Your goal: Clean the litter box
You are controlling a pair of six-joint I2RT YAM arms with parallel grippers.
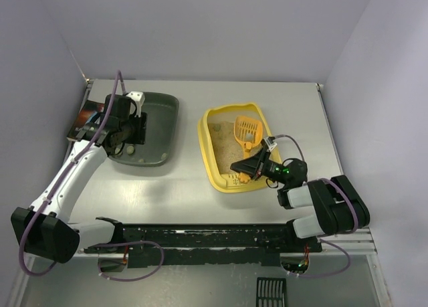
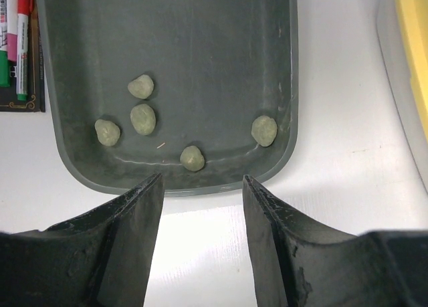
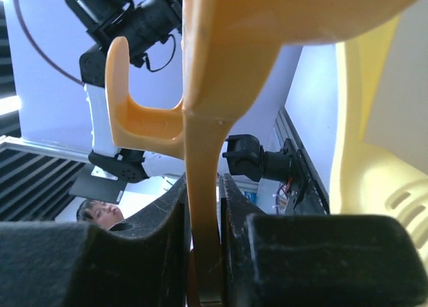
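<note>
Litter box (image 1: 208, 156) stretched far from my right fingers (image 3: 154, 247), clamped on the scoop (image 1: 247, 130) handle, its head pointing far; my left fingers (image 2: 127, 240) gaped empty, well left.

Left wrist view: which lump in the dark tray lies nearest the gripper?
The lump by the dark tray's near rim; the other four sit farther from the left gripper.

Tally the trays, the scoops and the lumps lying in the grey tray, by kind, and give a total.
Yellow litter box: 1
Grey tray: 1
Orange scoop: 1
Pale lumps: 5
Total: 8
</note>
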